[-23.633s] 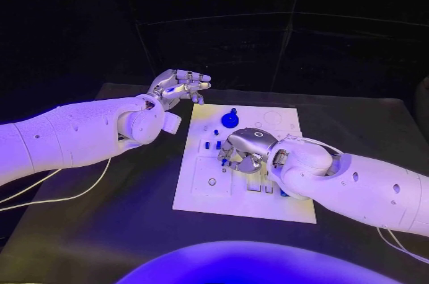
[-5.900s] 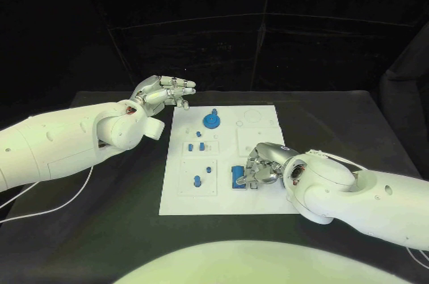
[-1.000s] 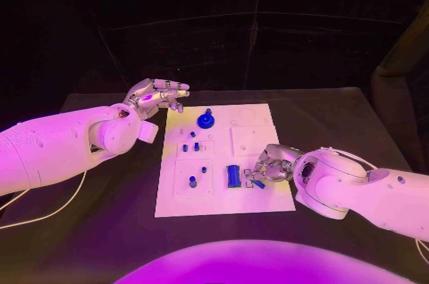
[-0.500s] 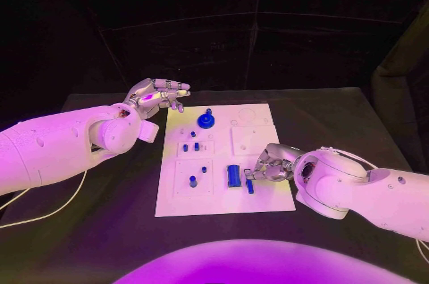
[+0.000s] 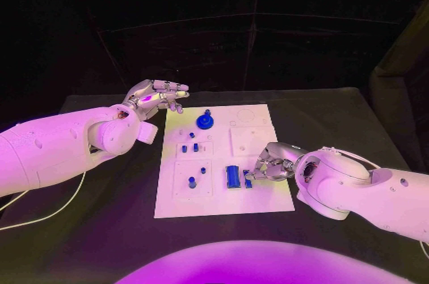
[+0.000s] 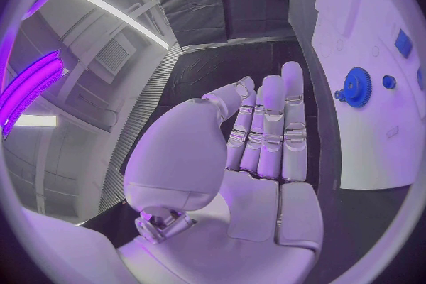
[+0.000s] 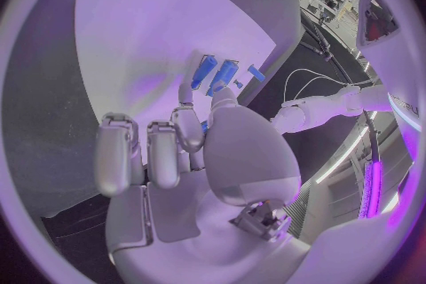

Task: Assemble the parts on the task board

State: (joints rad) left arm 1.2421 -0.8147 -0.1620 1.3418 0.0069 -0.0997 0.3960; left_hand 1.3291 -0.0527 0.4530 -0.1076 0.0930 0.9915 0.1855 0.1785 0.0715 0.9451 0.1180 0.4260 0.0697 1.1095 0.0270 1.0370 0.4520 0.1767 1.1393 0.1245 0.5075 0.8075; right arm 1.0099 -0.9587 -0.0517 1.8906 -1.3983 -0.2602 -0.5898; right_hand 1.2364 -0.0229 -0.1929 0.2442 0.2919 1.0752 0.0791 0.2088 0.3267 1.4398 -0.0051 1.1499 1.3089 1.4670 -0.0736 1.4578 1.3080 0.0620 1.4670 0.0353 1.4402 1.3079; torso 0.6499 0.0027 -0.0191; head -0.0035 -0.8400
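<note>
The white task board lies in the middle of the black table. A long blue block stands near its front middle, with a small blue part right beside it. My right hand hovers over the board's right side with its fingertips near that small part; the right wrist view shows both blue pieces just past my right hand. A blue gear sits at the board's far end. My left hand hovers off the far left corner, fingers apart, holding nothing.
Several small blue pegs stand in the board's left column. In the left wrist view the gear and a peg lie beyond my left hand. Bare black table surrounds the board.
The small blue part lay slanted near the board's front a second ago. My right hand has turned it upright beside the long blue block. The left hand has stayed still.
</note>
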